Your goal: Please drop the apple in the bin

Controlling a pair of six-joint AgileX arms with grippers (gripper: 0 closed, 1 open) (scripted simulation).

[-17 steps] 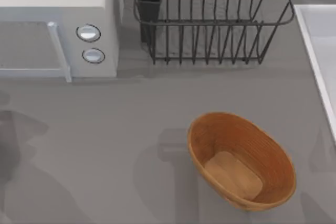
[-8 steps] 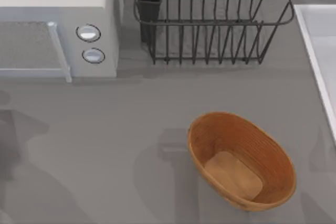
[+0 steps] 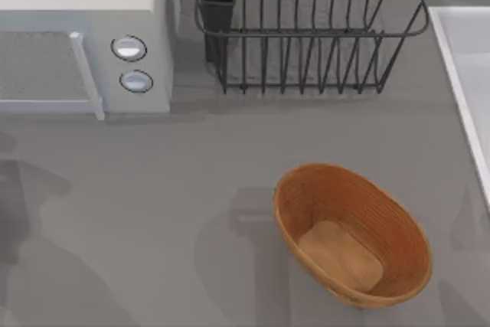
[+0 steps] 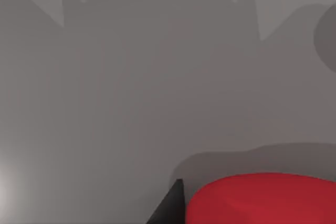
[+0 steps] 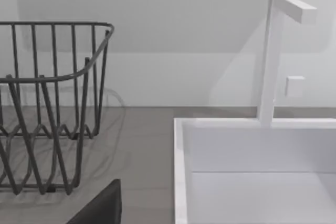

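Orange-brown woven bin (image 3: 351, 235) sits on the grey table (image 3: 153, 212), right of centre in the top view, well in front of the black wire dish rack (image 3: 306, 28). Its long axis runs diagonally, from upper left to lower right; open side up, tan bottom showing. White microwave (image 3: 84, 36) at far left, sink edge (image 3: 459, 89) at right.

Left wrist view: red apple (image 4: 262, 199) close under my left camera, a dark fingertip (image 4: 170, 208) just beside it, grey table beyond. Whether my left jaws clamp it, I cannot tell.

Right wrist view: dish rack (image 5: 47, 103), white sink (image 5: 252, 171) and faucet (image 5: 273, 56); one dark finger (image 5: 100, 208) of mine at the edge. Jaw state: cannot tell.
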